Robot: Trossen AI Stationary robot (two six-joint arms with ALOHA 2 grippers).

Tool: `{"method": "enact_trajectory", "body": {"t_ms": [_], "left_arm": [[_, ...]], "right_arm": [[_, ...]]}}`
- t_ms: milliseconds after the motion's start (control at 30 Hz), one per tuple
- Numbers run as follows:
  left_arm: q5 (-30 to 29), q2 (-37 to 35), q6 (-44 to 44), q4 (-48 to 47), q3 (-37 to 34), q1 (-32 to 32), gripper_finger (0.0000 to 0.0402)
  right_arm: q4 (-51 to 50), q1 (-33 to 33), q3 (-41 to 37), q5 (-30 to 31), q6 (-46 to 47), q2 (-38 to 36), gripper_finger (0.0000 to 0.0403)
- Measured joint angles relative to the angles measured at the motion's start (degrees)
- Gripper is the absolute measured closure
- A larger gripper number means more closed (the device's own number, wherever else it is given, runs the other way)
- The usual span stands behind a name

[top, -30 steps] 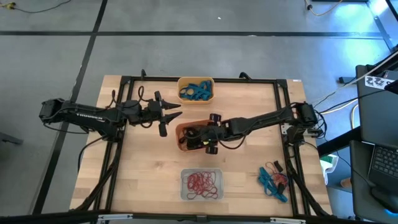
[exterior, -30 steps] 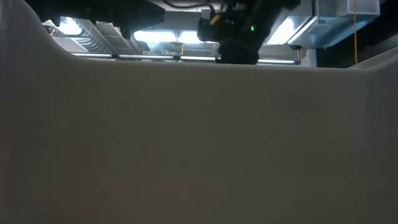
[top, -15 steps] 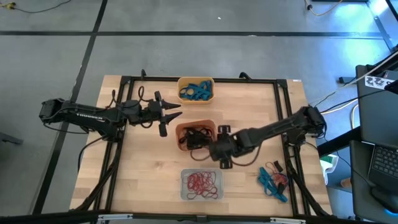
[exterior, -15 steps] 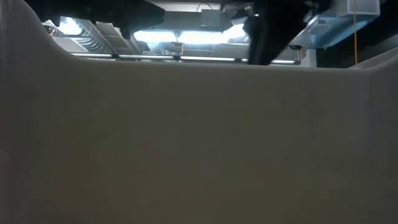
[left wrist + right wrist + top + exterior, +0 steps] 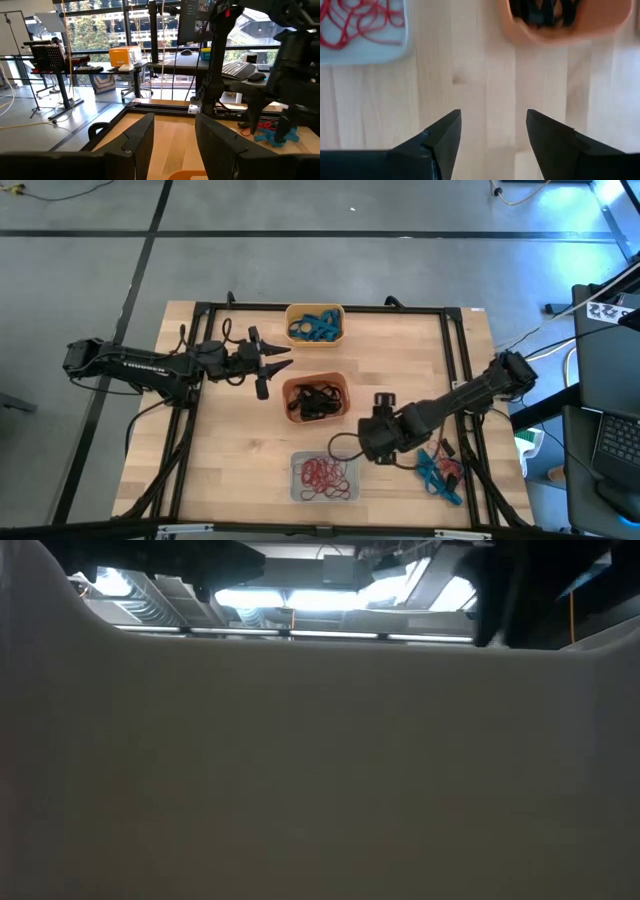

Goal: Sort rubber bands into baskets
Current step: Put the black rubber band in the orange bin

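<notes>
We see three baskets in a line down the middle of the bench (image 5: 230,460): the yellow-orange basket (image 5: 315,324) at the far edge holds blue-teal rubber bands (image 5: 317,328), the red-orange basket (image 5: 315,398) in the centre holds black rubber bands (image 5: 317,400), and the pale basket (image 5: 324,477) at the near edge holds red rubber bands (image 5: 325,473). A loose heap of rubber bands (image 5: 440,470) — teal, red and black — lies near the bench's right edge. The right gripper (image 5: 492,132) hovers over bare wood to the right of the red-orange and pale baskets, fingers spread and empty. The left gripper (image 5: 272,363) waits just left of the red-orange basket, its fingers apart and holding nothing — we see that in its wrist view.
</notes>
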Motion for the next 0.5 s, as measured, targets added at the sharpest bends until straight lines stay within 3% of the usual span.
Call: {"method": "enact_trajectory", "body": {"t_ms": [500], "left_arm": [[0.00,0.00,-0.20,0.00,0.00,0.00,0.0260]], "right_arm": [[2.89,0.69,-26.34,-6.40,24.11,-25.12,0.0178]]}}
